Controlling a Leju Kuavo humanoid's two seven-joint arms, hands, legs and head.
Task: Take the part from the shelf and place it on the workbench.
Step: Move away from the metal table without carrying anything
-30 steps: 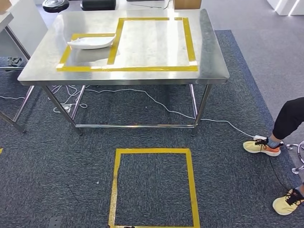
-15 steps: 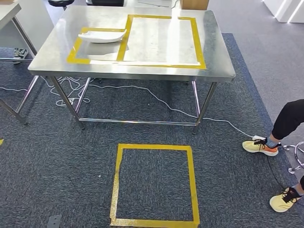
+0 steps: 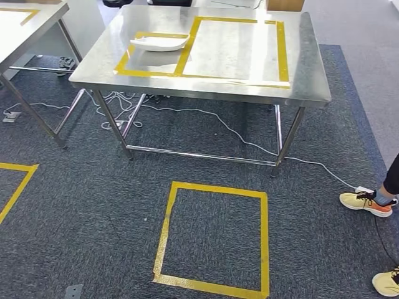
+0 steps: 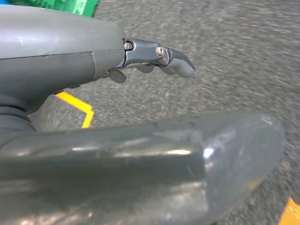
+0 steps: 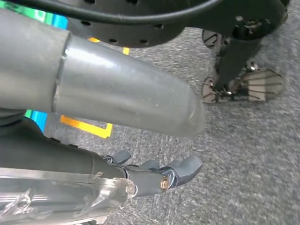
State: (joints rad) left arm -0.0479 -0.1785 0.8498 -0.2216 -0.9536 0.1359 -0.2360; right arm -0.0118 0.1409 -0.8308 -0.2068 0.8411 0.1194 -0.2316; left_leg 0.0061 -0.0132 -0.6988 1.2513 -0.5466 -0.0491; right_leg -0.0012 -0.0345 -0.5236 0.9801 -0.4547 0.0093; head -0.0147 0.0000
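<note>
Dish (image 3: 159,42) on workbench (image 3: 301,75) left side, taped floor square (image 3: 214,237) before it, second table (image 3: 28,28) left

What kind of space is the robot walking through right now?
Probably an indoor robot test area or lab: a steel workbench marked with yellow tape outlines, a yellow taped square on grey carpet, and loose cables under the bench.

head view looks down on workbench (image 3: 310,75); wrist views skim carpet (image 4: 229,56) closely.
</note>
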